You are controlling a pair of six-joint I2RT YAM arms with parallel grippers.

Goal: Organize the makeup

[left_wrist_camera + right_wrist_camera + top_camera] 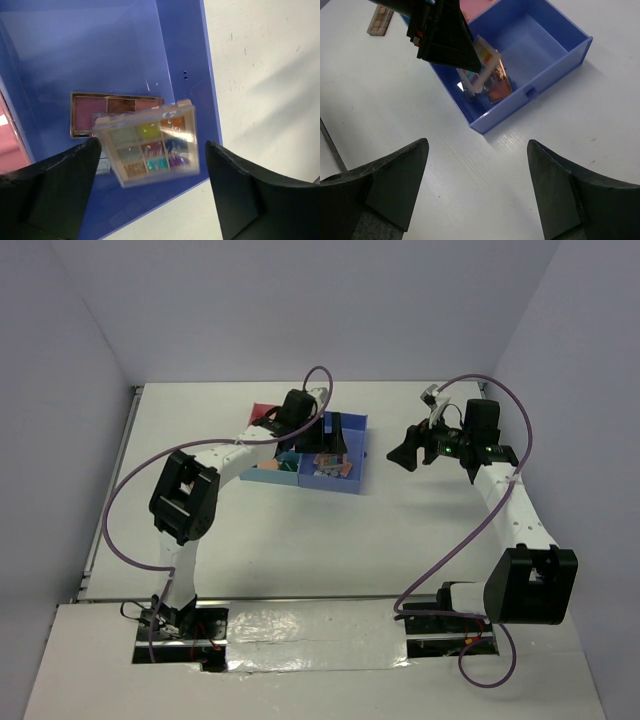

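A multi-colour eyeshadow palette (150, 145) hangs tilted and blurred over the blue compartment (100, 45) of the tray (362, 450). It sits between my left gripper's (154, 145) open fingers, with a clear gap to the right finger. Under it lies a pink-and-brown palette (117, 112). In the right wrist view the tilted palette (485, 60) leans below the left gripper's black finger (445, 35), beside the flat one (500, 90). Another palette (380, 20) lies on the table beyond the tray. My right gripper (477, 145) stands open over bare table, right of the tray (405, 455).
The tray's pink compartment (262, 415) lies at its far left, with lighter blue sections in front. The left arm (230, 455) stretches across the tray. White walls close the table at the back and on both sides.
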